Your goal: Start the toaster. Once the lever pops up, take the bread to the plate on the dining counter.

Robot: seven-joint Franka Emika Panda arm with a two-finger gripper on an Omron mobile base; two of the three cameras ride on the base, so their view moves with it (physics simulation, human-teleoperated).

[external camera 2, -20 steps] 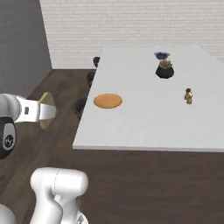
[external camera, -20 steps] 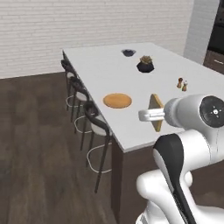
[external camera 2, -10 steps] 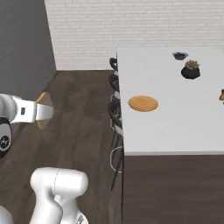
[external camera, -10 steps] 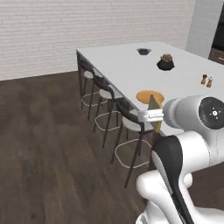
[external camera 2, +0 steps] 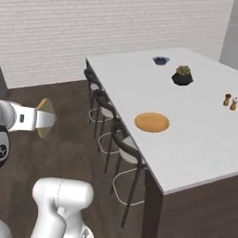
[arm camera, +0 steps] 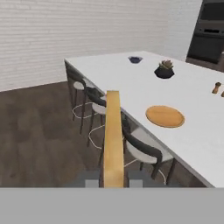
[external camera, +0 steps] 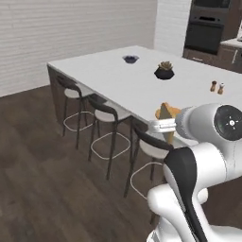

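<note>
Bread: your slice (arm camera: 113,138) is up in the air, edge-on to the hand camera, golden crust facing you. In the right base view it (external camera 2: 45,117) hangs out over the dark wood floor (external camera 2: 69,116), well short of the counter.

Fingers: clamped across the middle of the bread, one pad (arm camera: 92,183) on each face, so you've got it pinched. No sign of it sagging, far as I can tell.

Step in hand: the toaster bit looks done since the slice is already in your grip. You're on the carry leg, heading for the dining counter (external camera 2: 195,125).

Plate: the orange-tan plate (external camera 2: 152,122) sits flat near the stool-side edge of the counter, bare, nothing touching it. Hand view has it (arm camera: 165,116) off to the right of the bread.

Other stuff up there: a dark potted plant (external camera 2: 182,75), a small dark bowl (external camera 2: 161,60) and the pair of shakers (external camera 2: 229,100) all sit well away from the plate, so no real crowding.

In the way: the row of stools (external camera 2: 116,139) along the near side. You'll probably want to go over them, not through.

Next move: my guess is you close in on the counter, swing the bread across above the plate, tip it flat-ish and lower it before letting go.
</note>
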